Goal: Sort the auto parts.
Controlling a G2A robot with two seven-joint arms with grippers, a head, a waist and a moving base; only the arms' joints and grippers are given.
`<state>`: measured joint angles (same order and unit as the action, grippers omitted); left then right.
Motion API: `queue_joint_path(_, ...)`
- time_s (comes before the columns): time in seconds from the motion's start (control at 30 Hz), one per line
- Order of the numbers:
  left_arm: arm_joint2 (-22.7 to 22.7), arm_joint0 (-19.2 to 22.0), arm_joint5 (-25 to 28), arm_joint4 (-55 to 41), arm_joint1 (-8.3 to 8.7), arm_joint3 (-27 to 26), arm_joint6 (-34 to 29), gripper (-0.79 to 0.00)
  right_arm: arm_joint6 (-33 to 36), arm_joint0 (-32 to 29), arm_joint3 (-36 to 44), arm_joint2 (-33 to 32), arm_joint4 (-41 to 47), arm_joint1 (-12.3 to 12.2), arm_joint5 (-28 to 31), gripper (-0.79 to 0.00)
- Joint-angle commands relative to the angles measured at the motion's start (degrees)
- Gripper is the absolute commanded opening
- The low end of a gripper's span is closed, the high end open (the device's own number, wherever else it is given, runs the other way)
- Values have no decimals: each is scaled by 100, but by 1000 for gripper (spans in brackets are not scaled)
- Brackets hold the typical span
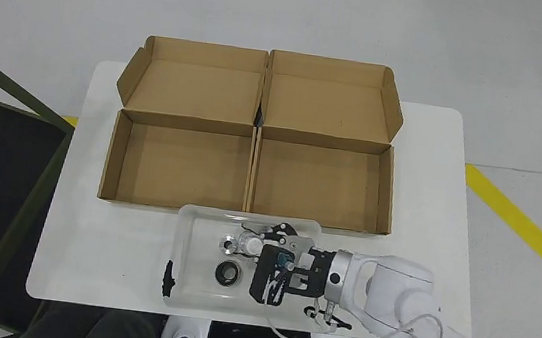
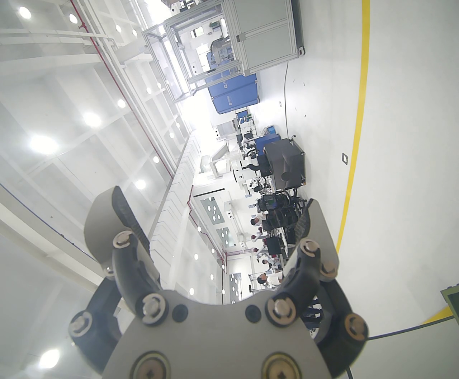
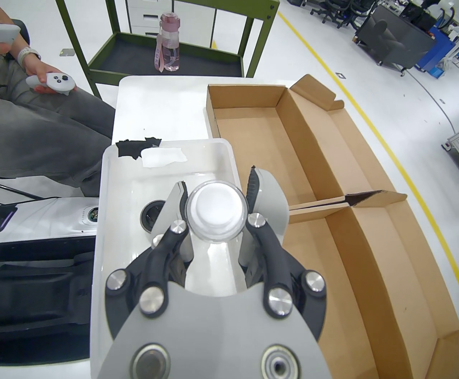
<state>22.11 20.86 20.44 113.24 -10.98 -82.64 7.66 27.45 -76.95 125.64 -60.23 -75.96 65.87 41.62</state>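
My right gripper point(image 3: 217, 183) was pinched on the white round part point(image 3: 217, 211), fingers pressing its sides, over the clear bin point(image 3: 107, 172) that sat at the near edge of the tabletop point(image 1: 424, 237). My left gripper point(image 2: 215, 201) was spread wide, holding nothing and aimed out across the hall. A black ring part point(image 3: 150, 215) lay on the bin floor just beside the held one. The worry, as I judged it, was the grip: a smooth round rim held on two narrow pads could twist or pop free on a quick swing. Clipping the bin's far wall, or the near wall of the cardboard boxes point(image 1: 319, 185), would do it too. Both boxes lay open and bare toward the far edge – plenty of room, once lifted clear.
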Motion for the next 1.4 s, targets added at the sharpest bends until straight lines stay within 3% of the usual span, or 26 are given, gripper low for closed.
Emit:
queue_joint_path(0.0,0,0,0,0,0,0,0,0,-65,45,3,-22,14,-1,-23,-785)
queue_joint_path(0.67,0,0,0,0,0,0,0,0,-707,353,-395,-423,343,-24,-349,-785)
queue_joint_path(1.37,0,0,0,0,0,0,0,0,-1074,1510,-2270,-221,613,105,-689,-785)
